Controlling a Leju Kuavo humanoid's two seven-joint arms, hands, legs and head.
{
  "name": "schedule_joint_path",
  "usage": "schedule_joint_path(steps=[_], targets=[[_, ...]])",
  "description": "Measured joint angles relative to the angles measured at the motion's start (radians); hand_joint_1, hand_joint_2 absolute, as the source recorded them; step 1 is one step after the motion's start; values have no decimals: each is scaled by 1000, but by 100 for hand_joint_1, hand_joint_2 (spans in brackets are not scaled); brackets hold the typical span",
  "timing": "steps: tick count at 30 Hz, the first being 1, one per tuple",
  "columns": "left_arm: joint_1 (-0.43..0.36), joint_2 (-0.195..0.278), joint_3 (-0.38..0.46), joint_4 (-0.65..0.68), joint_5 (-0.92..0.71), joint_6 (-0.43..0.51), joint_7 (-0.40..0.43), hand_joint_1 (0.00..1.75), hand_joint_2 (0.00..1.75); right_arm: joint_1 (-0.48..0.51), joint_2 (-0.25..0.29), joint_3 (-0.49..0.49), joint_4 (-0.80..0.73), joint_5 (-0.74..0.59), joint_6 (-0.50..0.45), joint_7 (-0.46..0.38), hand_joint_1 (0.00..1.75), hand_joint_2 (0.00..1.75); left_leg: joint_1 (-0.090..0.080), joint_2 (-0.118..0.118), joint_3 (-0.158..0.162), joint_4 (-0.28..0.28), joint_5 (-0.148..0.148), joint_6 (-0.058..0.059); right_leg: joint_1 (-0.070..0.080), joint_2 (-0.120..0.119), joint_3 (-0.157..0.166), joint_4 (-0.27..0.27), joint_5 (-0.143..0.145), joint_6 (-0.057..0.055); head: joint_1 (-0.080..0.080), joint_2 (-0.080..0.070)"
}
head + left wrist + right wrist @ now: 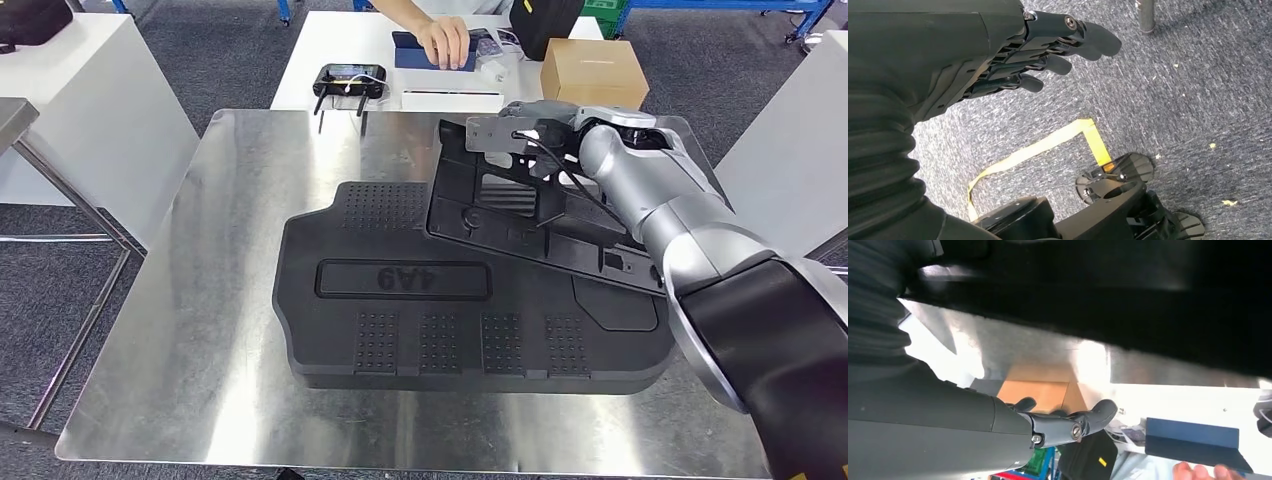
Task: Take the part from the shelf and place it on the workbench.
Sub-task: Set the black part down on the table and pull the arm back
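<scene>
Steel workbench (pixel 200 330) carries big black moulded mat (pixel 400 330) flat at centre, so it is bed for incoming piece

Black plastic part (pixel 520 215) tilted, near edge resting on mat, far edge raised: judged mid-lowering

Right hand (pixel 525 125) grips part's far top edge, fingers wrapped under, steadying tilt

Left hand (pixel 1048 47) hangs over carpet, fingers loosely apart, empty; unneeded here

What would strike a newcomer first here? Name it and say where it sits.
First comes the big black moulded tray stamped "4A9", lying in the middle of the shiny steel workbench. Next is the flat black part, tilted with one edge resting on the tray's far right corner, held up at its far end by the right robot hand. Beyond, a person's hand rests on a white table.
</scene>
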Motion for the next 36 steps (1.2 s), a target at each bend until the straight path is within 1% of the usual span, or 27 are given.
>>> schedule_joint_path(steps=[6,9,10,12,13,16,18,20,22,24,30,34,36], targets=[[0,0,-1,0,2,1,1,0,175,19,7,9,0,9,-42,16,0,175,0,0,0,0,0,0,0,0,0,0,0,0,0,0],[0,0,-2,0,2,1,-1,0,175,29,11,3,0,-46,-24,-9,0,175,0,0,0,0,0,0,0,0,0,0,0,0,0,0],[0,0,-2,0,2,0,-2,0,175,32,12,-2,0,-66,-19,-15,0,131,0,0,0,0,0,0,0,0,0,0,0,0,0,0],[0,0,-4,0,2,0,-1,0,175,39,12,-9,1,-73,-6,-2,0,44,0,0,0,0,0,0,0,0,0,0,0,0,0,0],[0,0,-6,0,2,0,0,0,175,44,12,-5,2,-55,9,12,0,44,0,0,0,0,0,0,0,0,0,0,0,0,0,0],[-1,0,-14,0,-2,0,7,0,175,81,12,33,13,5,59,39,0,175,0,-1,1,0,0,0,0,0,0,0,0,0,0,0],[-2,0,-21,0,-6,-1,7,0,175,126,6,50,24,-7,90,28,0,175,0,-1,1,0,0,0,0,0,1,0,0,0,0,0],[-3,0,-29,0,-10,-3,7,0,175,173,-5,60,33,-13,107,-5,0,175,0,0,1,0,0,0,0,0,1,0,0,0,0,0],[-3,0,-35,0,-14,-4,8,0,175,198,-16,73,38,-9,110,-42,0,175,-1,1,4,0,-1,1,0,1,3,0,0,0,0,0],[-5,0,-40,0,-15,-4,8,0,175,202,-27,82,41,-7,114,-63,0,175,-1,3,8,0,-3,1,0,2,6,-1,0,0,0,0],[-7,0,-49,0,-14,-4,7,0,175,202,-41,95,46,-20,115,-67,0,175,0,0,12,0,-3,1,1,0,12,-1,-1,0,0,0],[-7,0,-49,0,-2,0,6,0,175,198,-41,71,46,-104,70,-47,0,175,0,0,12,0,-3,1,0,0,12,-1,-1,0,0,0],[-7,0,-48,0,4,1,5,0,175,196,-40,61,46,-107,51,-30,0,175,0,0,12,0,-3,1,0,0,12,-1,-1,0,0,0]])
